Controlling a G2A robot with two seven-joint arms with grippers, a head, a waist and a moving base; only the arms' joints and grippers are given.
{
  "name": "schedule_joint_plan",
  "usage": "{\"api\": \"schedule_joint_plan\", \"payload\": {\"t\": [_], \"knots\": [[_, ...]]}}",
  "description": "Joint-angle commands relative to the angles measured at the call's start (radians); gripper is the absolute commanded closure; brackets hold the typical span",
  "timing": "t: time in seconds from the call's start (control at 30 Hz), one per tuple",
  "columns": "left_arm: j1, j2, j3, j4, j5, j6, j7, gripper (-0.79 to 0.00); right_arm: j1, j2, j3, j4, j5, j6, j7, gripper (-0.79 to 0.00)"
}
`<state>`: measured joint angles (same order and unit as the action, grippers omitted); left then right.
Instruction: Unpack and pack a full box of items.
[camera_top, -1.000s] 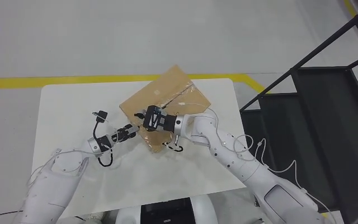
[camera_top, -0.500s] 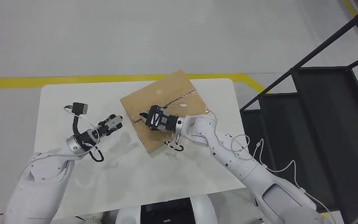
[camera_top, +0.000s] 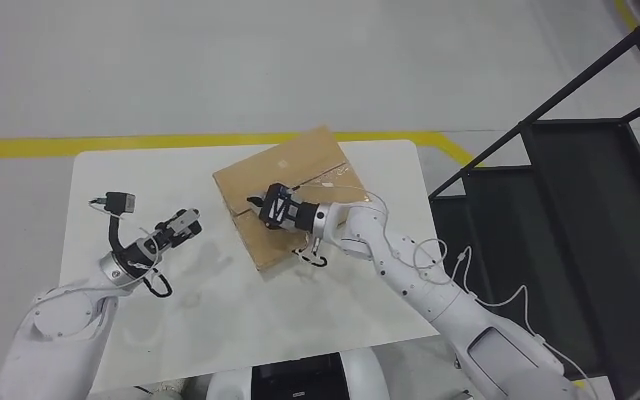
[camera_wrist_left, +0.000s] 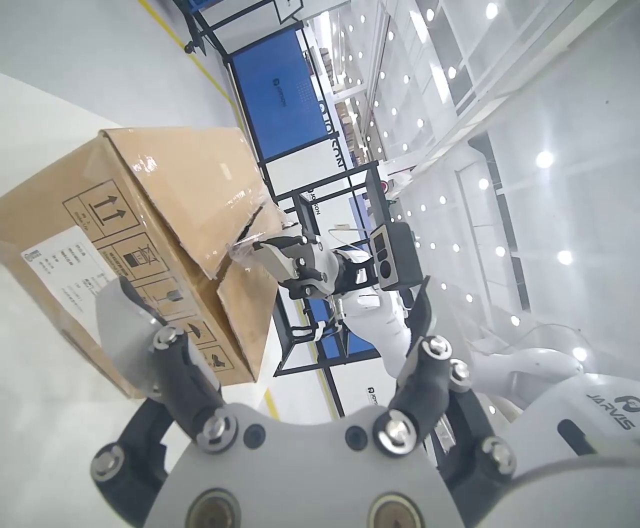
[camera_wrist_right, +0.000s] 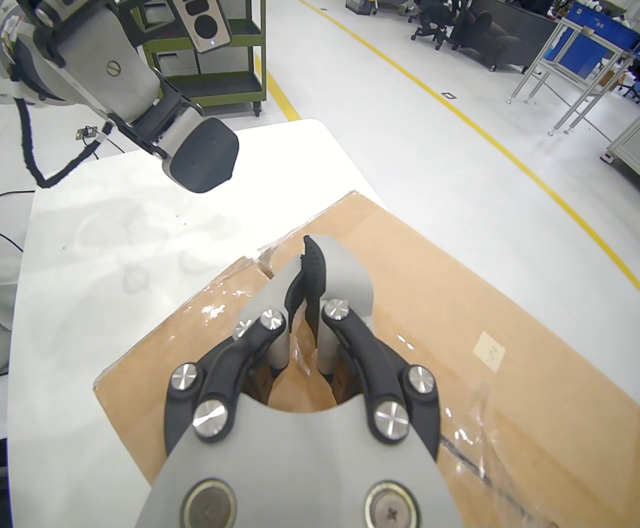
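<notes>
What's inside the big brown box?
Nothing inside shows. The box's top flaps lie closed, with clear tape along the seam, and the right gripper sits shut at that seam. Whatever is packed inside is covered by cardboard.

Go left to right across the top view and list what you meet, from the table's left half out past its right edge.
Open left gripper → brown cardboard box → black metal shelf rack
</notes>
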<state>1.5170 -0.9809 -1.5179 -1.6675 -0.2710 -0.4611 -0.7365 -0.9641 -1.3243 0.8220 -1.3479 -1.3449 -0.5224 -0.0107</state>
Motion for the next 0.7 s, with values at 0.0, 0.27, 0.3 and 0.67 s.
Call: {"api": "schedule_joint_plan", "payload": {"t": [0.0, 0.27, 0.3, 0.67], "knots": [[0.008, 0.001, -0.009, -0.003, -0.002, 0.003, -0.001, -0.785, 0.004, -0.004, -0.004, 0.009, 0.013, -0.003, 0.015, -0.785], [0.026, 0.004, -0.039, -0.008, -0.011, 0.018, -0.015, -0.785, 0.013, -0.011, -0.003, 0.012, 0.056, -0.038, 0.030, -0.785], [0.028, 0.005, -0.042, -0.008, -0.013, 0.020, -0.020, -0.785, 0.014, -0.010, -0.001, 0.007, 0.061, -0.052, 0.033, -0.785], [0.030, 0.008, -0.038, -0.006, -0.043, 0.058, -0.105, -0.785, 0.046, -0.014, 0.035, 0.016, 0.293, -0.262, 0.002, -0.785]]}}
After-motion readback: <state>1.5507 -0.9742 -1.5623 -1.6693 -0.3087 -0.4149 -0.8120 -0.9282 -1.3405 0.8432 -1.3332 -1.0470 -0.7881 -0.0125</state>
